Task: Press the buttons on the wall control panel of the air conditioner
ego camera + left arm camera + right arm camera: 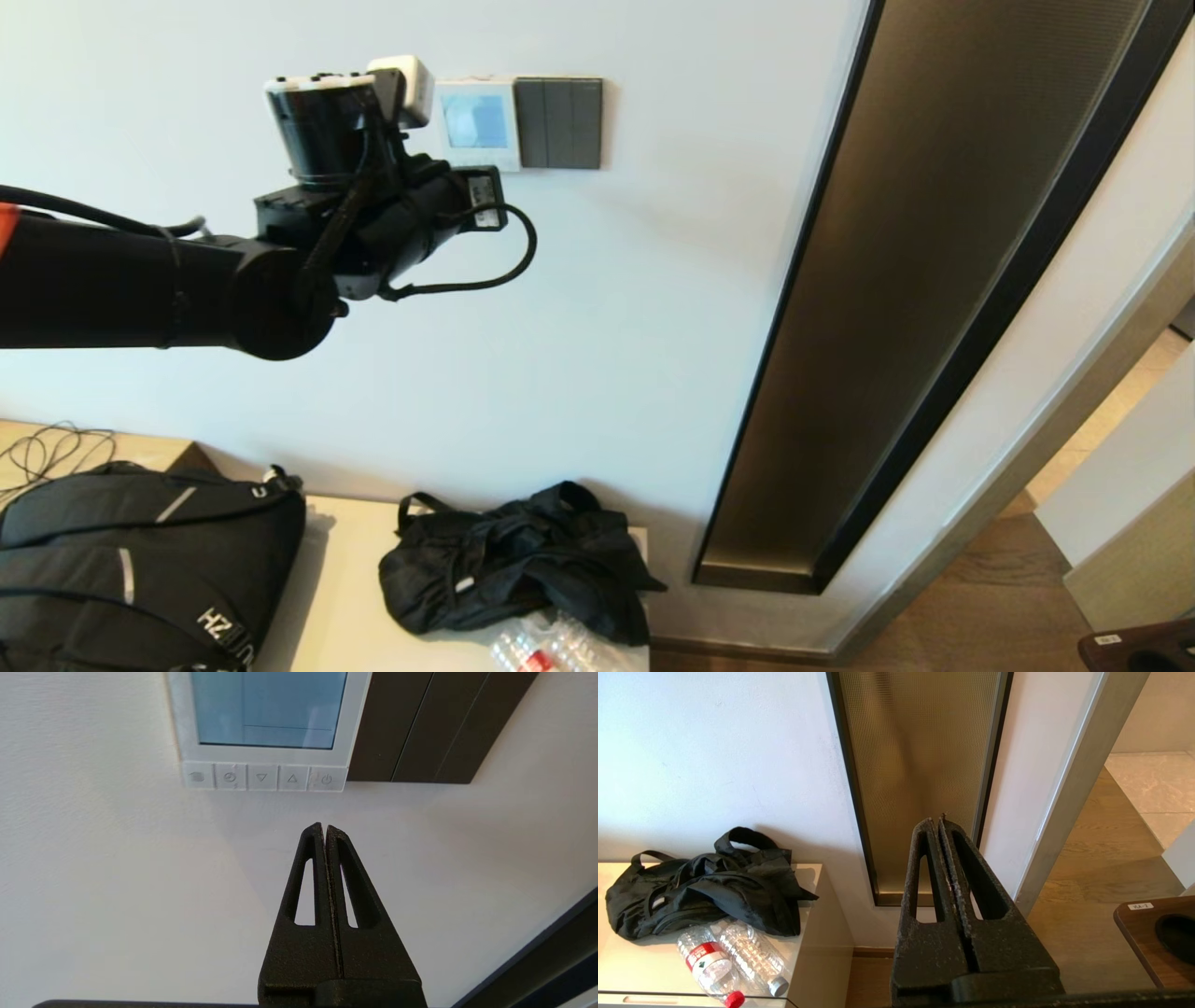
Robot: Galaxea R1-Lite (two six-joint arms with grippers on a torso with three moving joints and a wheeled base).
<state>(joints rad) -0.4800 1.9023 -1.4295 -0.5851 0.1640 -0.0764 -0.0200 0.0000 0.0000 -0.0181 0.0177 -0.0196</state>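
The wall control panel [478,121] is a small white square with a lit blue screen, high on the white wall; it also shows in the left wrist view [268,709]. Its row of small white buttons [261,777] runs along the bottom edge. My left gripper [324,827] is shut and empty. Its tips sit a little below the buttons, under the power button, apart from the panel. In the head view the left arm's end [481,196] is just below the panel. My right gripper [937,820] is shut and empty, parked low.
A dark grey three-rocker switch plate [560,123] adjoins the panel's right side [420,723]. A tall bronze strip with a dark frame [934,280] runs down the wall. Below, a cabinet top [345,597] holds a backpack [140,569], a black bag [523,560] and plastic bottles [714,961].
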